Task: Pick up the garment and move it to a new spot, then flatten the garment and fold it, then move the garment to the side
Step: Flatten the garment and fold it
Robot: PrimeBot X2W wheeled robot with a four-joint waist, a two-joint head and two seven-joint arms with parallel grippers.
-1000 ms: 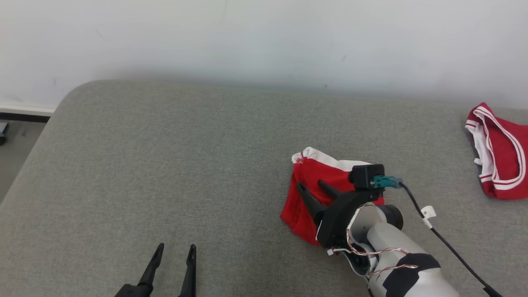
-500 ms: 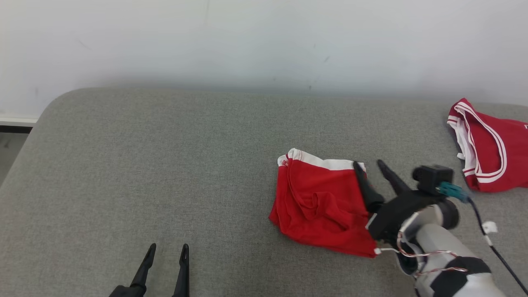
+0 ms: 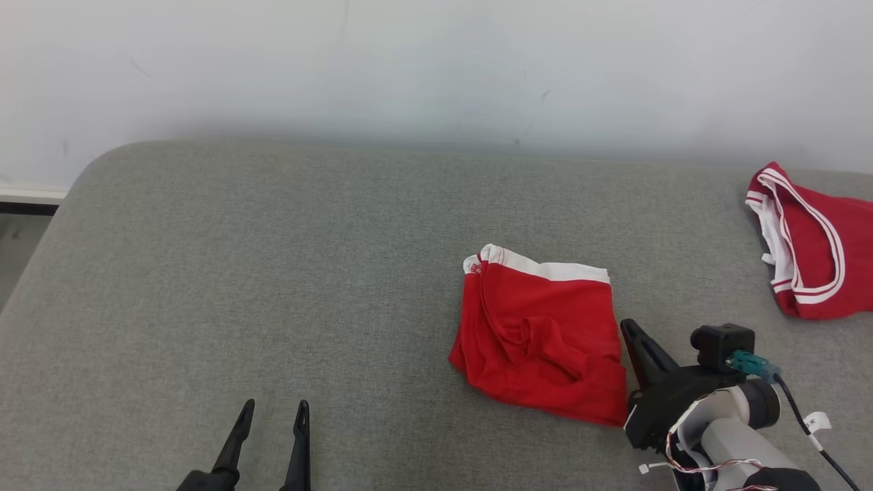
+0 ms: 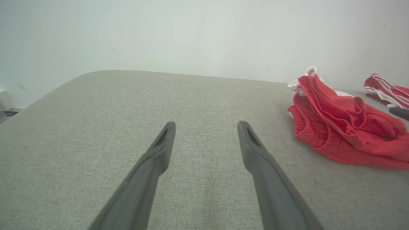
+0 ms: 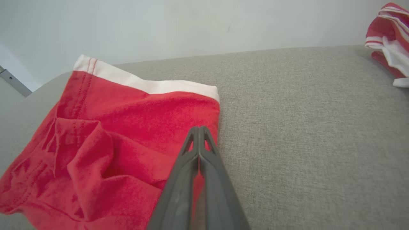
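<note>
The garment lies folded into a rough square on the grey cushioned surface, red with a white band along its far edge. It also shows in the left wrist view as the garment and in the right wrist view as the garment. My right gripper is just off its right edge, shut, with nothing between the fingers. The right gripper has its tips over that edge. My left gripper stands open near the front edge, far left of the cloth. The left gripper is empty.
A second red garment with red-and-white striped trim lies bunched at the far right, also seen as the second garment. A pale wall runs behind the surface. Floor shows past the rounded left corner.
My right gripper has drawn back from over the garment to its right edge and its fingers have shut. The garment stays folded on the surface. The left gripper has not moved.
</note>
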